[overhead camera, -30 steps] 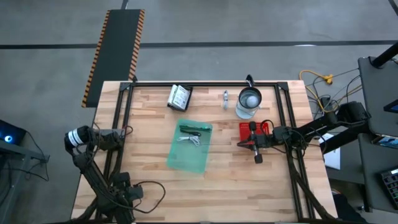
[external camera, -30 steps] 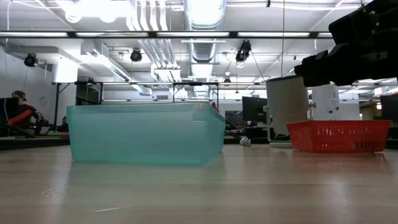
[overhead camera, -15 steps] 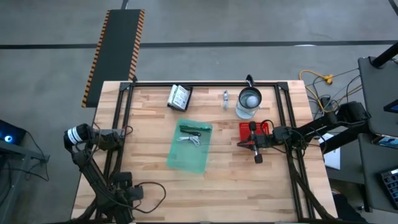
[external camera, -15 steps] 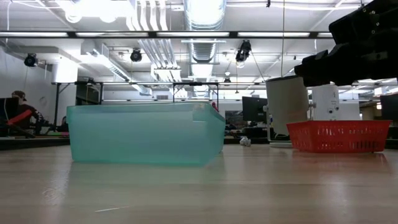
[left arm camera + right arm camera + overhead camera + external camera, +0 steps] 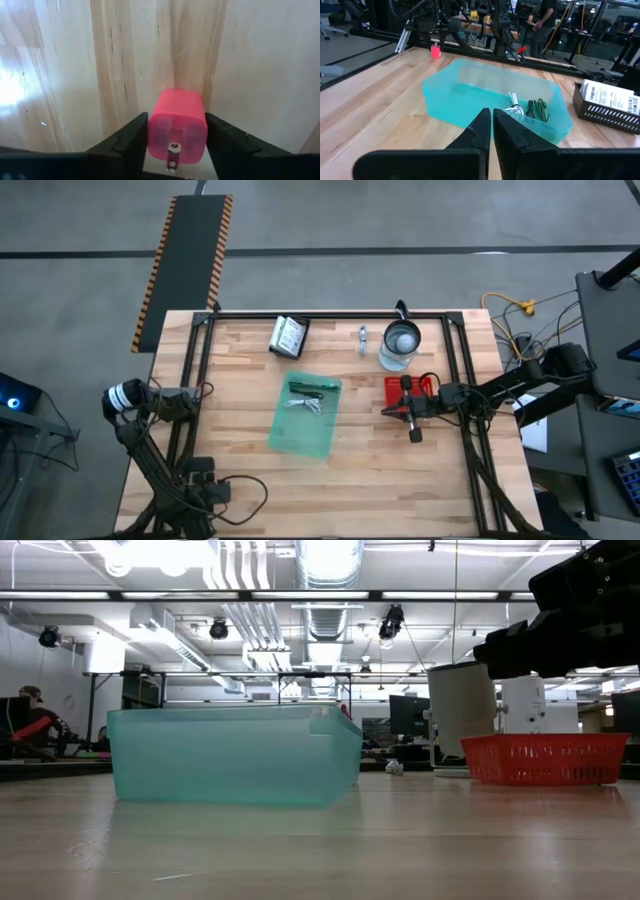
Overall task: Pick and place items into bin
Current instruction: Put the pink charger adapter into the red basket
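A pink bit (image 5: 177, 125), a small block, sits on the wood near the table's left edge and also shows in the right wrist view (image 5: 436, 51). My left gripper (image 5: 176, 137) points down over it, shut on it. The teal bin (image 5: 305, 415) stands mid-table. A green coiled cable and a white coiled cable (image 5: 514, 105) lie inside it. White packets (image 5: 289, 336) sit in a black basket at the far edge. A silver piece (image 5: 362, 338) lies on the wood beside the lamp. My right gripper (image 5: 492, 117) hangs shut and holds nothing by the red basket (image 5: 408, 392). My left gripper pinches the pink bit between its two fingers, one finger (image 5: 131, 137) on each of two opposite sides (image 5: 152, 127). The fingers come from above, pointing down. The bit stands upright with its underside on the table.
A lamp with a grey shade stands at the far edge, right of the middle. Black frame rails (image 5: 195, 380) run along the table's left, right and far sides. Bare wood lies between the bin and the left rail.
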You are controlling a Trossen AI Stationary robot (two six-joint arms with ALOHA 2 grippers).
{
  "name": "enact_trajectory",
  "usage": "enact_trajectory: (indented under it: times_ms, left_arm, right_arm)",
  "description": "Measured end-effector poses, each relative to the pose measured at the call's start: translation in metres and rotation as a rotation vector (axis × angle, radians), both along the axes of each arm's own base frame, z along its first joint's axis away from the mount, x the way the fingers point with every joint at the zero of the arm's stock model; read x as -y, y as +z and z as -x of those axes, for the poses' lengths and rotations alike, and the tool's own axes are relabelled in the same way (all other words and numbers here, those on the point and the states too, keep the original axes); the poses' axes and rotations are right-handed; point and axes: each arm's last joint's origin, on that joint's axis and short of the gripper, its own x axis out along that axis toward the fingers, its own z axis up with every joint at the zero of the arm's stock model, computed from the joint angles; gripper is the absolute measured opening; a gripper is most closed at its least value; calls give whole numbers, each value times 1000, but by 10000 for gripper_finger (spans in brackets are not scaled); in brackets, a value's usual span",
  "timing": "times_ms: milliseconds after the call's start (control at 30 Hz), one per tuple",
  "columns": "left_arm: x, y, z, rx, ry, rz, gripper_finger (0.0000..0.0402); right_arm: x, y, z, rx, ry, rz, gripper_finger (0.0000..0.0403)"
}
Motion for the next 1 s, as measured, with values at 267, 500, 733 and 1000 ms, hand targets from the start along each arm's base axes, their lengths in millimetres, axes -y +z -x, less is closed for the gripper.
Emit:
enact_trajectory:
  times_ms: [267,500,733,1000]
  left_arm:
    - [1,1,0,-1,-7,14,139]
    - [-6,22,-2,165,-30,34,139]
    - [-20,55,-6,591,-150,77,139]
    - [-65,52,-1,830,-191,62,139]
  right_arm:
    - [0,0,0,0,0,0,9]
    - [0,0,0,0,0,0,9]
    - [0,0,0,2,4,15,9]
    - [-1,7,-5,38,30,92,9]
